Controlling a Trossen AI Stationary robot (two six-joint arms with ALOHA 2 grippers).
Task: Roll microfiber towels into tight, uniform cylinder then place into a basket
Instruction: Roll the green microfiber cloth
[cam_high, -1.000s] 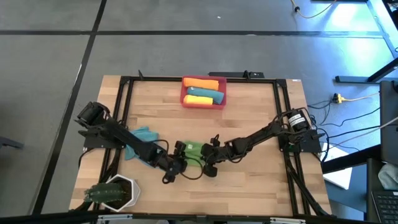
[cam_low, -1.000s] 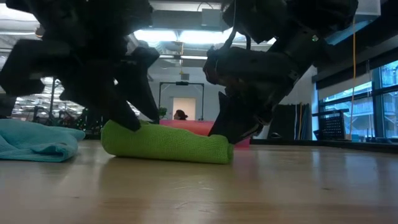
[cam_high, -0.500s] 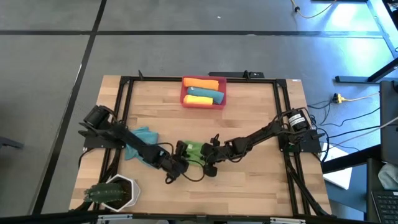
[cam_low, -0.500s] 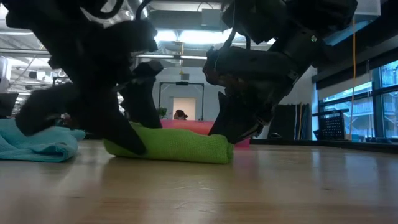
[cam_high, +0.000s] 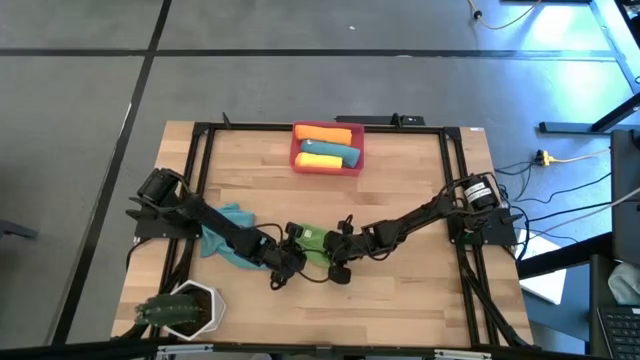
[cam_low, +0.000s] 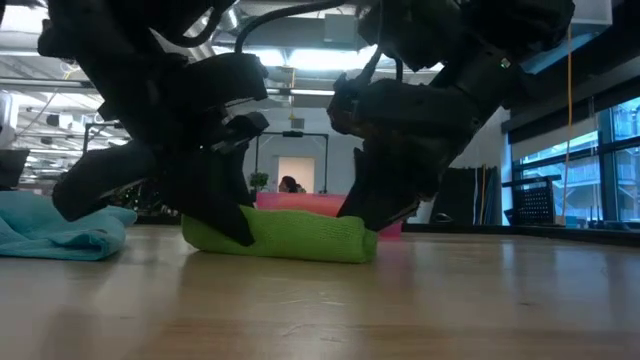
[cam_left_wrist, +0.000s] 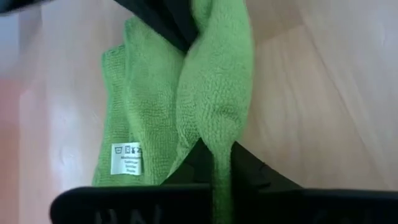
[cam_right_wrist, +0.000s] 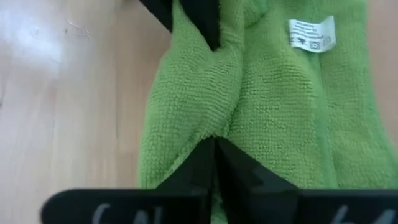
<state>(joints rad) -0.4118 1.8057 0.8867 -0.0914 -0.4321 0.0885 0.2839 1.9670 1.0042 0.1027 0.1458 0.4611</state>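
A green microfiber towel (cam_high: 312, 240), rolled into a short cylinder (cam_low: 300, 238), lies on the wooden table's middle. My left gripper (cam_high: 290, 252) is shut on its left end and my right gripper (cam_high: 330, 256) is shut on its right end. A white care label (cam_left_wrist: 126, 158) shows on the roll's flatter side. The red-pink basket (cam_high: 328, 171) stands at the table's far edge with an orange, a yellow and a teal roll in it. A teal towel (cam_high: 228, 222) lies crumpled under my left arm. My left gripper pinches a raised fold of the green towel (cam_left_wrist: 219, 134) between its two fingers at the roll's left end. It comes slanting down from the table's left. The roll rests on the table. My right gripper pinches a fold of the green towel (cam_right_wrist: 211, 121) between its two fingers at the roll's right end, slanting down from the table's right. The roll lies on the wood, not lifted.
A white hexagonal pot (cam_high: 190, 306) with a green plant stands at the near left corner. A black frame (cam_high: 200, 160) runs around the table top. Bare wood lies between the roll and the basket and along the near edge.
My left gripper has sunk and gone toward the table's right onto the green roll's left end, and its fingers, open before, have shut on the cloth. The roll's left end has been pushed in a little; its right end has stayed.
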